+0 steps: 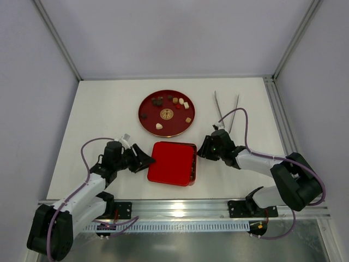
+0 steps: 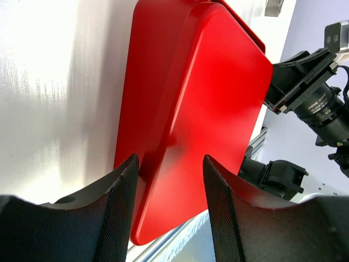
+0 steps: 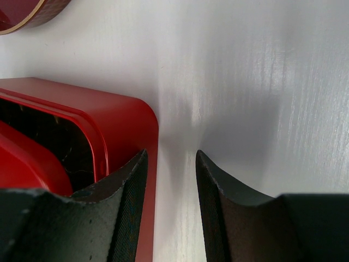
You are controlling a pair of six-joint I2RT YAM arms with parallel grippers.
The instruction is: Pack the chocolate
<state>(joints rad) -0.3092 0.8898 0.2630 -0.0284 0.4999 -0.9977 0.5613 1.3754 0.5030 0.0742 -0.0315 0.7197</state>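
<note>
Left pincer (image 2: 170,164): jaws apart, one on either side of the red lid's (image 2: 207,98) left edge; cannot tell whether the pads bear on it. Right pincer (image 3: 170,154): jaws part open just outside the right wall of the red box (image 3: 125,109). Bare bench (image 3: 262,82) shows between the wall and the outer finger, so nothing is pinched. Lid sits askew on the box, dark interior showing at the right.

Judgement: step in hand is opening the box; no piece visibly packed. Next move calls for a firm bite on the lid edge and a lift clear and aside, with the box steadied from the right.

Chocolate (image 1: 158,101): pieces lie loose on the round red plate (image 1: 177,125) beyond the box, well apart from both pincers. Metal tongs (image 1: 218,103) lie far right.
</note>
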